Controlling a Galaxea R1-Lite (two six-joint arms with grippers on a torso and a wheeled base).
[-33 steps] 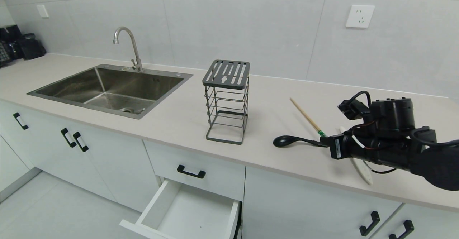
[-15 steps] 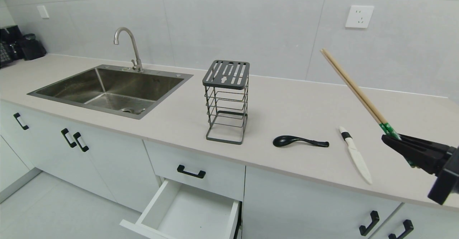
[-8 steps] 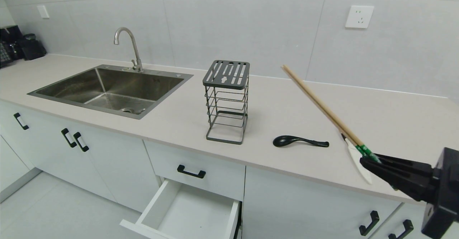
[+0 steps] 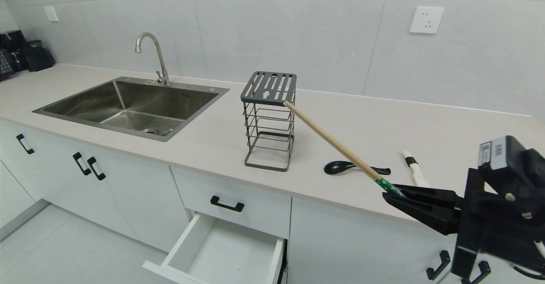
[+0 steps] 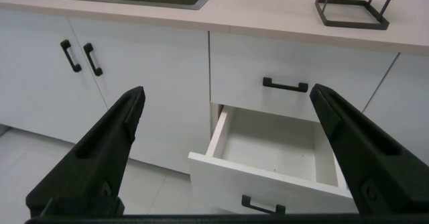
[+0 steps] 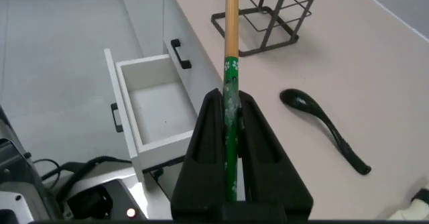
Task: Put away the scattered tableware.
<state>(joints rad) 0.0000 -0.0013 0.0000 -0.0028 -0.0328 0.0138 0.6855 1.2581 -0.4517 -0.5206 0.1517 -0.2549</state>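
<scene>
Right gripper point(image 4: 389, 194) clamps the chopsticks point(image 4: 332, 141) at their green end, tips by the rack point(image 4: 269, 120) top, contact unclear. Step looks like the carry to storage. Next move likely needs the tips lined up with a rack slot. Left gripper point(image 5: 226, 93) is wide open facing the drawer point(image 5: 268, 150). Spoon point(image 4: 340, 167) and knife point(image 4: 413, 164) wait.

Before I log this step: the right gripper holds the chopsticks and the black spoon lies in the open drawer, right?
No. The right gripper holds the chopsticks, but the black spoon lies on the counter; the head view shows it.
</scene>
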